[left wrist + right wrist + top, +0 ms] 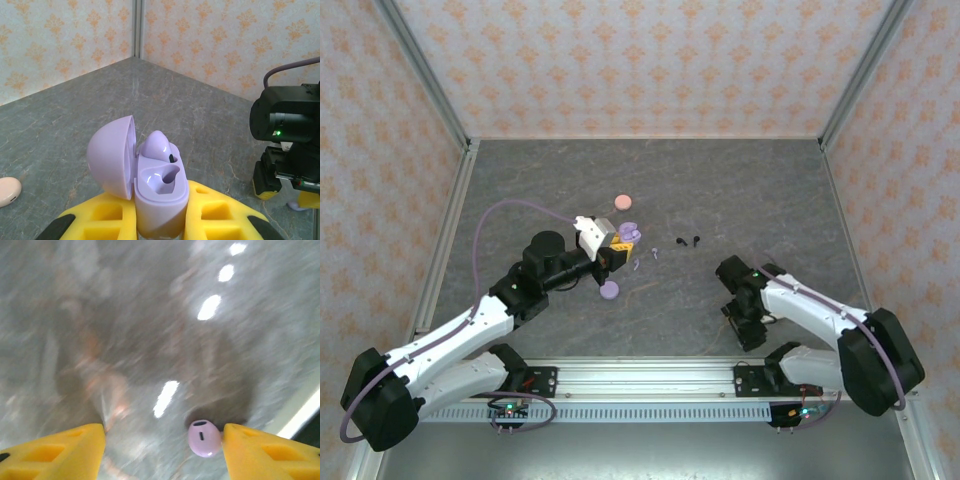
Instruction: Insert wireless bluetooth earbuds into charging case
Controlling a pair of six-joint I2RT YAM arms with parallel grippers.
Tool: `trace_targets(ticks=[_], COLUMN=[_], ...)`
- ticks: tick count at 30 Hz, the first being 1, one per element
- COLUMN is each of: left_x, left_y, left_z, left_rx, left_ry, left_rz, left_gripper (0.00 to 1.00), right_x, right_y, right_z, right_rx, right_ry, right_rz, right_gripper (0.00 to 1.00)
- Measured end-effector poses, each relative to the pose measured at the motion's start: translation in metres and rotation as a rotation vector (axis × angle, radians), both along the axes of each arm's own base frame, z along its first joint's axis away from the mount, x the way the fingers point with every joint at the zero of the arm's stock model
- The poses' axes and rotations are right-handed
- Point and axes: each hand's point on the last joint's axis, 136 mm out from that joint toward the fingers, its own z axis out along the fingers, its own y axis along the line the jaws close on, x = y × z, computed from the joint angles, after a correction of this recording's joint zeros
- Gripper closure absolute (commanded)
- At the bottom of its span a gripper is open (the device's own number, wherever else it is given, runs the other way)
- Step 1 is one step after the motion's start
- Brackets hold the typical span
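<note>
While the left gripper (pixel 160 225) was clamped on the lilac charging case (pixel 161 192), the case stood upright between its yellow fingers (pixel 102 215), with the lid hinged open to the left in the left wrist view. A seated earbud (pixel 159 146), lilac with a dark spot, filled the far socket; the near socket was open and hollow. From above, that gripper and case were left of the table (pixel 770 190) centre, between a pink puck (pixel 623 202) farther back and a lilac puck (pixel 610 291) nearer the arms, touching neither. Two tiny stemmed lilac earbuds (pixel 654 252) lay just right of the case on the grey surface. Two black earbuds (pixel 697 240) lay a bit farther right, close together and well apart from either arm's fingers. The right gripper (pixel 164 442) pointed down at the table near the front rail, jaws apart and gripping nothing. The right wrist view was motion-blurred, but a loose lilac earbud (pixel 203 438) lay on the surface between the yellow fingers, just beside the one on the right of that view; touching or not, could not tell. A wide gap stood on its other side. The right arm's black wrist with a green light showed at the right of the left wrist view.
</note>
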Motion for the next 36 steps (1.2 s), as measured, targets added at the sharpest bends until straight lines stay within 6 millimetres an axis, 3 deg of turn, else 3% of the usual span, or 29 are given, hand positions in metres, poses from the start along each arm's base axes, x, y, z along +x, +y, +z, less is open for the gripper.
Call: trace_targets(ticks=[6,16,24,36], left_x=[0.0,0.0,0.0,0.0], left_y=[0.0,0.0,0.0,0.0], left_z=[0.0,-0.001,-0.001,-0.001], left_rx=[0.0,0.001,0.002,0.002], left_ry=[0.0,0.002,0.003,0.003], left_rz=[0.0,0.0,0.0,0.0], left_gripper=[1.0,1.0,1.0,1.0], right_x=[0.018,0.015,0.003,0.002], right_y=[0.016,0.013,0.006,-0.001], right_z=[0.015,0.023,0.014,-0.001], right_rx=[0.078,0.058,0.042,0.02], right_ry=[-0.084,-0.068,-0.038,-0.061], right_rz=[0.001,0.06,0.184,0.38], right_gripper=[0.37,0.37,0.37,0.39])
